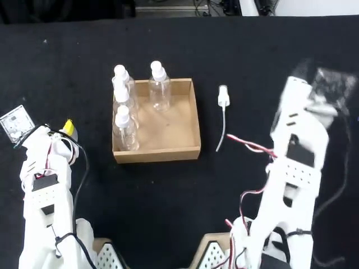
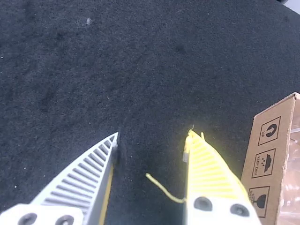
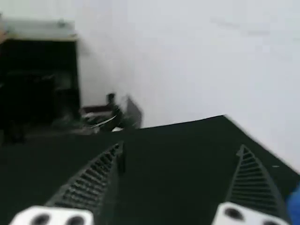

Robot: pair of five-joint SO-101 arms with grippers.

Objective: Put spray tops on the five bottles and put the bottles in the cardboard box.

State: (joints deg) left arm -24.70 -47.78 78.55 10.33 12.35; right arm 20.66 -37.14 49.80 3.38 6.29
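The cardboard box [image 1: 193, 120] stands in the middle of the black table. Several clear bottles with white spray tops stand in it: one at the back [image 1: 160, 89], the others [image 1: 125, 129] in a row along its left wall. A loose spray top [image 1: 223, 98] with its long tube lies on the table just right of the box. My left gripper [image 1: 59, 130] is low at the left of the box, open, nothing between its fingers [image 2: 152, 138]. My right gripper [image 1: 328, 84] is at the far right, raised and open [image 3: 182, 150], holding nothing.
A corner of the box [image 2: 276, 154] rises close beside my left gripper's yellow finger [image 2: 206, 173]. The small white square at the left is my left wrist camera's board. Red wires [image 1: 249, 144] run along the right arm near the spray top's tube.
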